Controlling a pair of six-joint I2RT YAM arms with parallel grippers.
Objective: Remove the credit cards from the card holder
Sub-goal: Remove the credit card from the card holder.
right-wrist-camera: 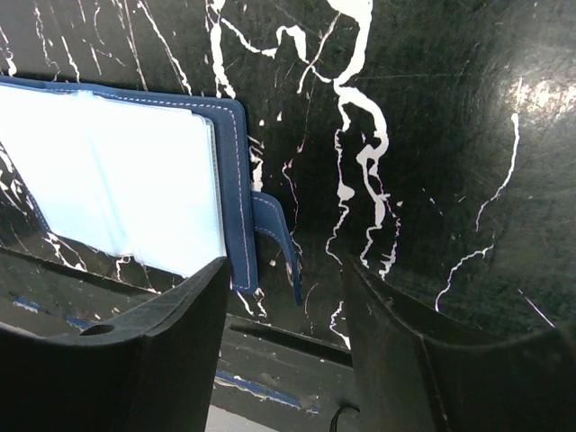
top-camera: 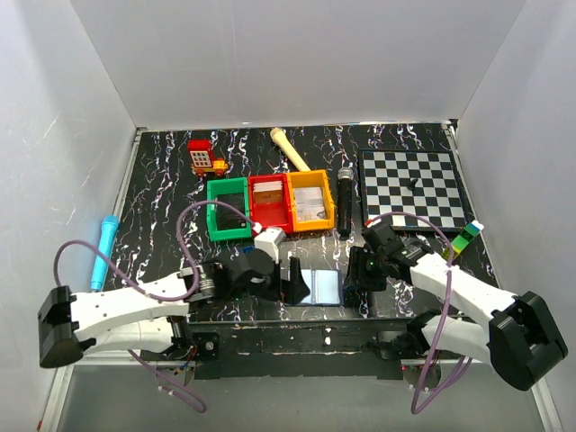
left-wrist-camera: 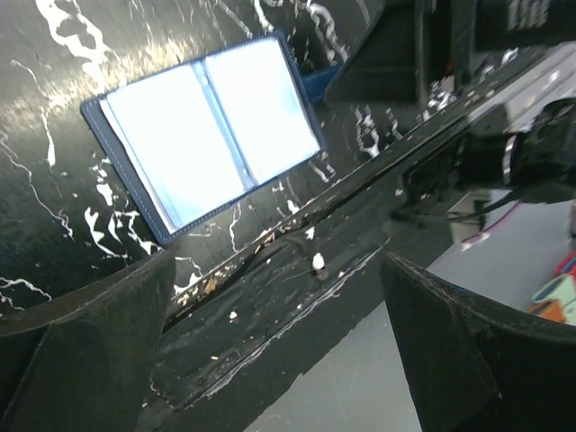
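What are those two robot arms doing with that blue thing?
They are working on a card holder that lies open and flat near the front edge of the table. The left gripper hovers beside it, open and holding nothing. The right gripper is at the other side, jaws apart, close to the holder's little tab. No card looks pulled out yet.
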